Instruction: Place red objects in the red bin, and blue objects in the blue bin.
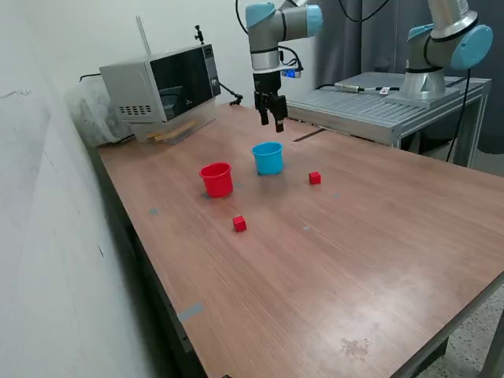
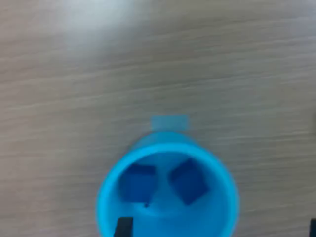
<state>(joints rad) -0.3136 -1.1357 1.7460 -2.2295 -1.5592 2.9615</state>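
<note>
My jaws hang parted and empty above the blue cup (image 1: 268, 157), which stands upright on the worktop (image 1: 378, 236). Looking down from my wrist, I see both dark blue cubes (image 2: 137, 181) (image 2: 188, 183) lying side by side inside it. The red cup (image 1: 216, 179) stands near it, toward the exterior view's left. One red cube (image 1: 239, 224) lies in front of the red cup; the other (image 1: 315, 178) sits at the blue cup's right.
</note>
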